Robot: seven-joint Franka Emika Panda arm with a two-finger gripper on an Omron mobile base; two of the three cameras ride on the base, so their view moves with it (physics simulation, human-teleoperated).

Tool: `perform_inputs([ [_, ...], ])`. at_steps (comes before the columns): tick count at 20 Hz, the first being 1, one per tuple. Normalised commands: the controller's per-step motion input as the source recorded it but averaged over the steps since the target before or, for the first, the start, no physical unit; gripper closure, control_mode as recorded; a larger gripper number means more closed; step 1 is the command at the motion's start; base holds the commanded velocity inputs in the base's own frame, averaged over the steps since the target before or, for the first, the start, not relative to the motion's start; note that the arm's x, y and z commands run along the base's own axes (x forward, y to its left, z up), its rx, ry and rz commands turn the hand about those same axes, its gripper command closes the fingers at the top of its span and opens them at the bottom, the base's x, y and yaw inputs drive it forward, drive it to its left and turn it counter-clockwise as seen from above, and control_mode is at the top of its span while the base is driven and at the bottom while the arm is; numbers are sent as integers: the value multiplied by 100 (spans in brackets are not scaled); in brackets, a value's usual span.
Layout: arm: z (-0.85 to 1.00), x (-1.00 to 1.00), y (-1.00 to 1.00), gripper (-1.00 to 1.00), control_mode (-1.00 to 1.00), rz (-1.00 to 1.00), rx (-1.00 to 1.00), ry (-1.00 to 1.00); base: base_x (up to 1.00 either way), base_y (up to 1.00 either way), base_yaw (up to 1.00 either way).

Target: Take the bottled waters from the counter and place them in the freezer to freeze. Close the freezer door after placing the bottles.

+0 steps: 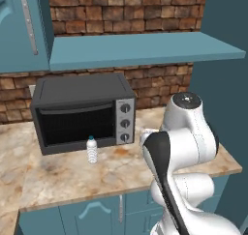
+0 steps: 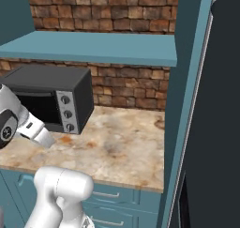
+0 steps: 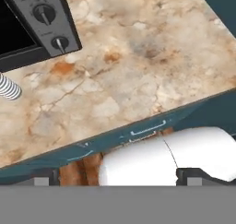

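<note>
A small clear bottle [image 1: 92, 149] stands on the counter [image 1: 72, 173], just in front of the black toaster oven [image 1: 82, 110]. To its right the counter is bare out to the front edge. The gripper [image 3: 117, 180] hangs above that edge, jaws wide apart, holding nothing.

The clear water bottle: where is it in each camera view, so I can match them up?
Left base view: clear water bottle stands upright on the counter, just in front of the toaster oven, left of its knobs.
Right base view: I cannot find it.
Hand view: its ribbed body shows at the left edge.
Shared landmark: the toaster oven's knobs.
</note>
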Motion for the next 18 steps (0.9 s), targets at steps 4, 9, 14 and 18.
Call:
perform_inputs([
  [4,0,3,100,-100,-100,-34,-9,-43,0,0,0],
  [9,-10,4,100,-100,-100,-37,-1,-31,0,0,0],
  [14,-50,0,83,-100,-100,-29,-1,-21,0,0,0],
  [18,-54,8,22,-100,-100,-4,-7,-9,0,0,0],
])
